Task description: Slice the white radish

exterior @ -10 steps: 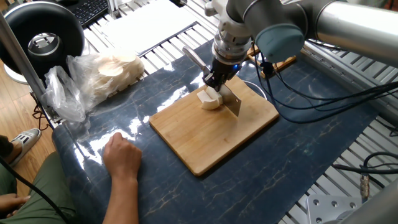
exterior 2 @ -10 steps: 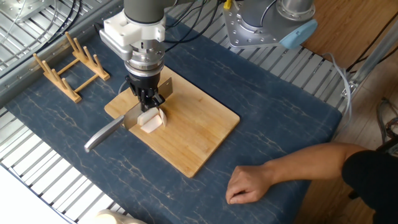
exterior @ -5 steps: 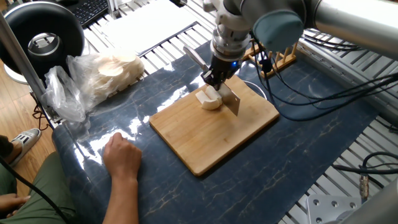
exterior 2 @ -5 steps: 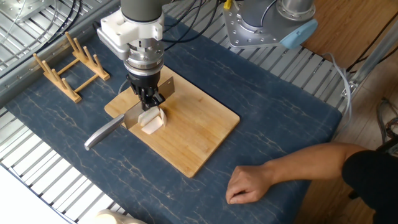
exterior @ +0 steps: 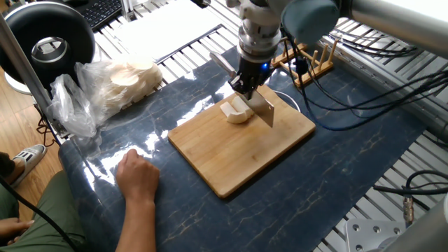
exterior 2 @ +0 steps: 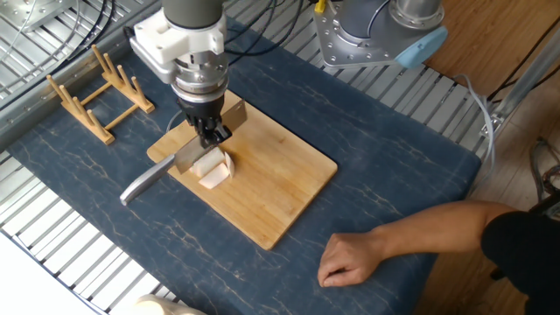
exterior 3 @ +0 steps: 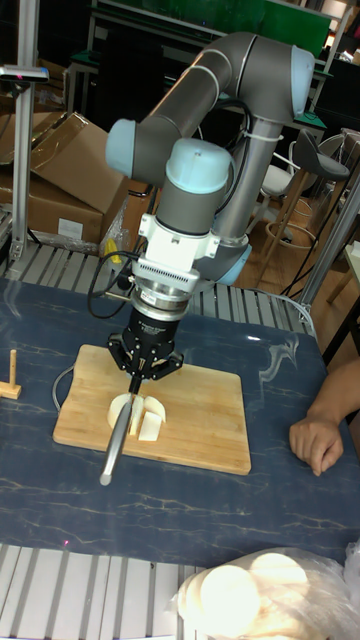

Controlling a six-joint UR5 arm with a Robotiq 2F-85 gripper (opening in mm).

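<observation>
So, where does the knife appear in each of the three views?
One fixed view: the knife is at upper centre, blade slanting down right beside the white radish.
The other fixed view: the knife is left of centre, handle pointing lower left.
Tall fixed view: the knife is at lower left, handle toward the camera.
Shared landmark: the cutting board.

Dark blue marbled table [exterior 2: 402, 184] on a frame of metal rollers [exterior: 420, 161], over wood-plank floor [exterior: 21, 133]. Behind, in the tall fixed view, stacked cardboard boxes [exterior 3: 60, 180], a dim room and a round stool [exterior 3: 325, 155].
</observation>
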